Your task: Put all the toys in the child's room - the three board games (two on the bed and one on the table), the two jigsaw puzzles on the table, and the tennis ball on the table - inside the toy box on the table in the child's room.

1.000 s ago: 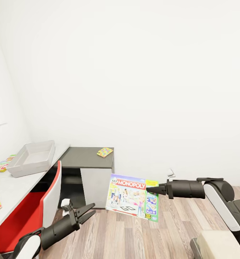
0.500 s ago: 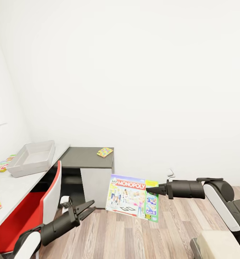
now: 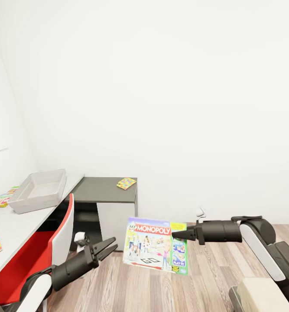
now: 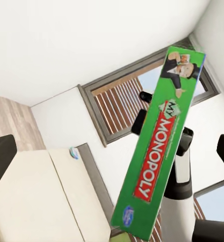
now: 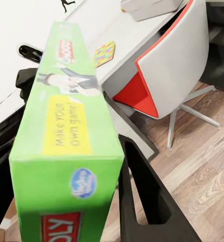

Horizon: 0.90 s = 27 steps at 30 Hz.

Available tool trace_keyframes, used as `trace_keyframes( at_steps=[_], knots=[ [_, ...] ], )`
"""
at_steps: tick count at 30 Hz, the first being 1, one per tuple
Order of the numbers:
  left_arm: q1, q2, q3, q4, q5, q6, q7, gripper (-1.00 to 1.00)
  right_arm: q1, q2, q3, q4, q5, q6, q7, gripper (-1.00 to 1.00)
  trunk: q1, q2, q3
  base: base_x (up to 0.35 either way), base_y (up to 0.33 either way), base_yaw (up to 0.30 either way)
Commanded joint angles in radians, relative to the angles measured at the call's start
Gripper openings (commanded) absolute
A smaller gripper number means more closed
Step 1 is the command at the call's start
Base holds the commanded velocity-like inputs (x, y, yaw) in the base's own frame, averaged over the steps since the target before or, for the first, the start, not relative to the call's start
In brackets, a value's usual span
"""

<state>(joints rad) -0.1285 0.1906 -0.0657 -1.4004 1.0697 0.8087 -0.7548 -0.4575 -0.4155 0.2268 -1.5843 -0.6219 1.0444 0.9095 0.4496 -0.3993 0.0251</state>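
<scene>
The right gripper clamps a Monopoly board game by its upper corner, the box hanging upright in the air above the wood-plank floor. The right wrist view adds the box's green edge between the dark fingers, with a jigsaw puzzle lying on the table beyond it. The left gripper, jaws apart and empty, points toward the game, near it but not touching. Farther left of that gripper, the pale table carries the grey toy box; another puzzle lies on the dark cabinet, and a red-and-white chair sits beneath. White walls surround.
</scene>
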Motion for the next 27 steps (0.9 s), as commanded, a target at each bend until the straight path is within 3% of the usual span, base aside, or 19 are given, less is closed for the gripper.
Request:
trace_keyframes(
  at_steps=[1, 12, 27],
  knots=[
    [0.000, 0.001, -0.001, 0.000, 0.006, 0.005, 0.000, 1.00, -0.001, 0.000, 0.001, 0.000, 0.001, 0.003, 0.003, -1.00, 0.000, -0.001, 0.000, 0.000, 0.000, 0.000],
    [-0.025, -0.012, -0.012, 0.000, 0.004, 0.007, 0.008, 1.00, -0.001, 0.001, 0.009, 0.000, 0.001, 0.003, 0.003, -1.00, 0.000, -0.001, 0.000, 0.000, 0.000, 0.000],
    [-0.055, -0.037, -0.104, 0.002, 0.002, 0.003, 0.040, 1.00, -0.001, 0.003, 0.011, 0.000, 0.001, 0.003, 0.003, -1.00, 0.000, -0.001, 0.000, 0.000, 0.000, 0.000]
  ],
)
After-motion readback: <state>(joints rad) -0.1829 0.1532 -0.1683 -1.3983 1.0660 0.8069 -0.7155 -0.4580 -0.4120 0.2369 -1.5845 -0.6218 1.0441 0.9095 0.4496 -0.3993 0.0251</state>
